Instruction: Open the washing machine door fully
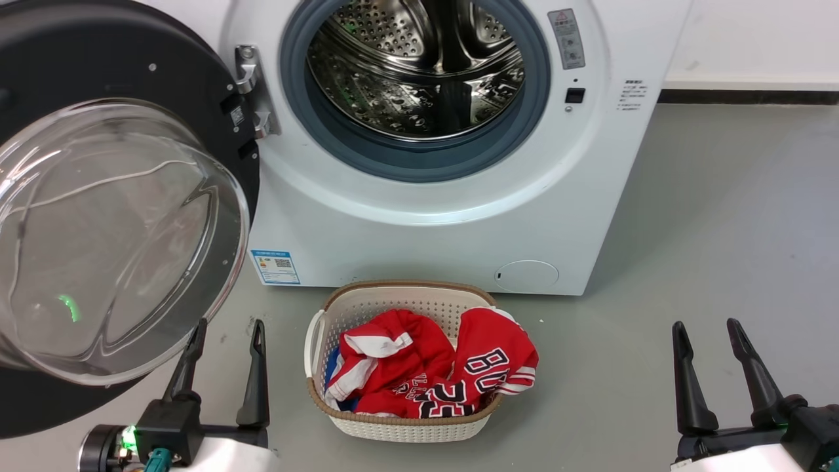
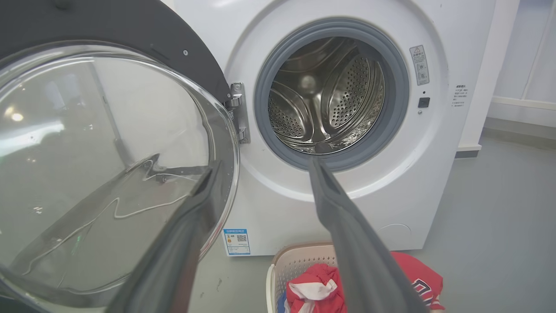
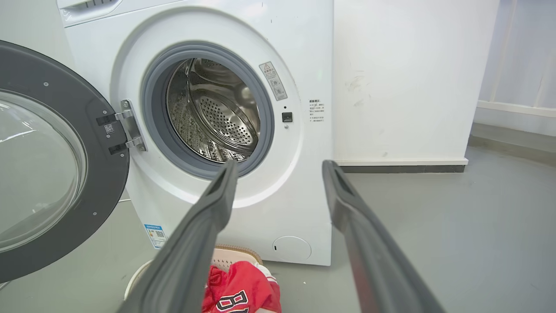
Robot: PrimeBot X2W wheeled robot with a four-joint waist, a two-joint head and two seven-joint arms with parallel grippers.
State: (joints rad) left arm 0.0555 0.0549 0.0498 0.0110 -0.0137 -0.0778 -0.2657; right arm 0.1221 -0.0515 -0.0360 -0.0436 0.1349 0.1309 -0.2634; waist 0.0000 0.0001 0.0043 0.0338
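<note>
The washing machine door (image 1: 164, 72) is swung out to the left on its hinge (image 1: 249, 92), its black ring and clear glass bowl (image 1: 111, 242) facing me. The steel drum (image 1: 419, 65) with its grey rubber ring lies uncovered. In the left wrist view the door (image 2: 108, 30) takes up the left half; in the right wrist view the door (image 3: 52, 143) stands at the left. My left gripper (image 1: 226, 331) is open at the lower left, just below the bowl's rim, holding nothing. My right gripper (image 1: 708, 331) is open at the lower right, over bare floor.
A cream laundry basket (image 1: 367, 301) with red and white clothes (image 1: 432, 370) stands on the grey floor in front of the white machine (image 1: 459, 236), between my two grippers. A white wall with a dark skirting (image 1: 747, 96) runs at the back right.
</note>
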